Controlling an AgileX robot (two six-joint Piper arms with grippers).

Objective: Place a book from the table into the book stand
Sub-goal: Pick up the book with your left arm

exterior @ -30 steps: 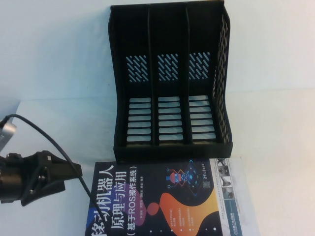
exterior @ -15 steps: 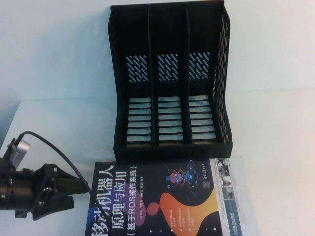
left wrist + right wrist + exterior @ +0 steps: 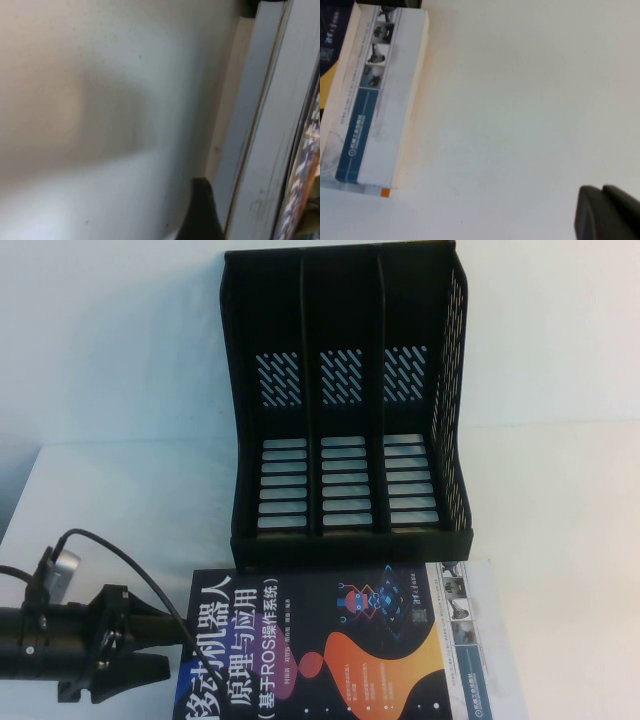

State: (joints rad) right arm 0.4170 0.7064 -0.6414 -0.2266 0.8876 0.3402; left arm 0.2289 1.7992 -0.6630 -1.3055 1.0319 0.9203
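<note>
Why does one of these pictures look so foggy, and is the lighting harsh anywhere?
High view: sharp, evenly lit; the book stand is crisp, the open left gripper sits beside the book. Left wrist view: mostly clear, only the fingertip blurred, too close, a soft shadow on the table. Right wrist view: clearer, bright and washed out; one dark fingertip of the right gripper is blurred.

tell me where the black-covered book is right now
In the high view the black-covered paperback book lies flat on the white table, atop a white-covered book, before the black plastic stand; the open left pincer is at its left edge.
</note>
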